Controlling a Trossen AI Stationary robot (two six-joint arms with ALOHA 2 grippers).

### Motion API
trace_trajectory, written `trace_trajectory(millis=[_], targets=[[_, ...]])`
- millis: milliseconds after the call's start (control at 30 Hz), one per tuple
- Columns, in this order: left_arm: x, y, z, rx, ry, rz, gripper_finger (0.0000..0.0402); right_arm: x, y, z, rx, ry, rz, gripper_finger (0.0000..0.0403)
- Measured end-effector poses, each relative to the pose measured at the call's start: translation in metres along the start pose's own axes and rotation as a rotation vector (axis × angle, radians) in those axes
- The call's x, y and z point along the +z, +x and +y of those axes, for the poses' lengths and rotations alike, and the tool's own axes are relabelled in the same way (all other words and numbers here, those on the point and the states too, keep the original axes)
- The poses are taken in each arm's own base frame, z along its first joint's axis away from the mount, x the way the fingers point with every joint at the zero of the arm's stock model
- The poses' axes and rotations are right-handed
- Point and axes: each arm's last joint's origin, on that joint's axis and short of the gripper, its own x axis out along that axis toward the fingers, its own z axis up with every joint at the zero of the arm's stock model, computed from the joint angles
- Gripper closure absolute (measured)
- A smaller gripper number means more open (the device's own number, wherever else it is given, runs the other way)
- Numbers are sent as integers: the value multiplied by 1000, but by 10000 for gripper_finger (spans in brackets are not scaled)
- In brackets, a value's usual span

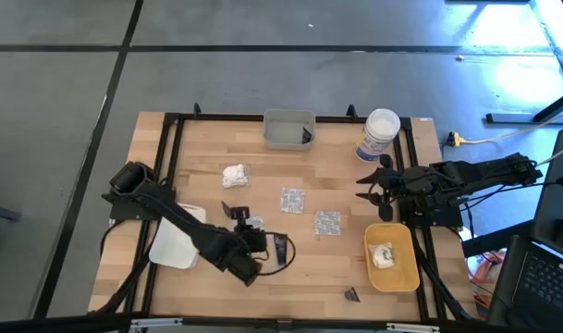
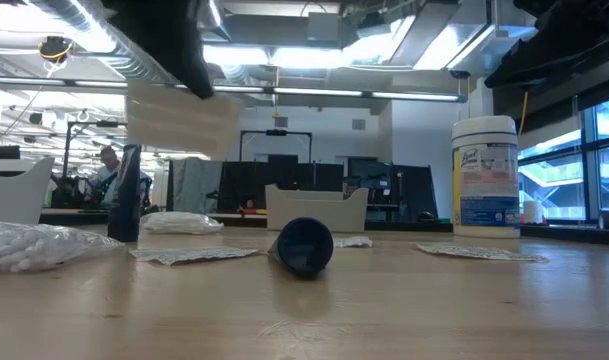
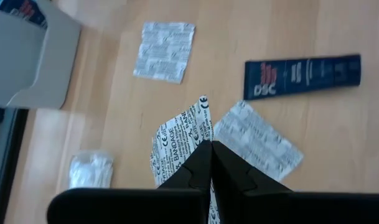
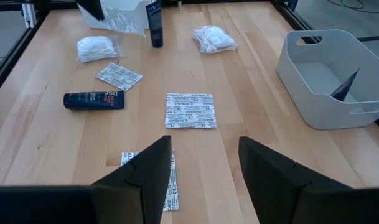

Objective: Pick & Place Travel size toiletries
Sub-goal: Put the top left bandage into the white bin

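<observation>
My left gripper (image 3: 209, 144) hangs over the table's near middle (image 1: 255, 239), shut on a printed white bandage packet (image 3: 177, 146). Under it lie two flat silvery packets (image 3: 164, 53) (image 3: 257, 140), a dark tube (image 3: 301, 74) on its side and a white puffy bundle (image 3: 89, 171). Another dark tube (image 4: 154, 15) stands upright. My right gripper (image 4: 205, 149) is open above the table's right side (image 1: 369, 187), touching nothing. More packets (image 4: 189, 112) (image 4: 117, 76) lie ahead of it. A dark cone (image 2: 304, 245) lies on its side near the near edge. My left gripper pinches the bandage packet between its two shut fingers at one corner (image 3: 200, 152), coming from above. The packet (image 2: 179, 115) is lifted clear of the table and sticks out below the fingers.
A grey tray (image 1: 288, 129) with a dark item in it sits at the far edge, the tall white jar (image 1: 380, 134) beside it. A yellow tray (image 1: 392, 268) with a white bundle lies near right, under my right arm. A white tray (image 1: 175, 245) lies under my left arm.
</observation>
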Motion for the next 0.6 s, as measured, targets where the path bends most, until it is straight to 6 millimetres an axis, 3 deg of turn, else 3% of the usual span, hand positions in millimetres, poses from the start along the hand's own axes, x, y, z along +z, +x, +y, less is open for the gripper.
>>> trace_trajectory(millis=[600], targets=[[-46, -43, 9, 183, -146, 122, 399, 0, 0, 0, 0, 0, 0, 246]])
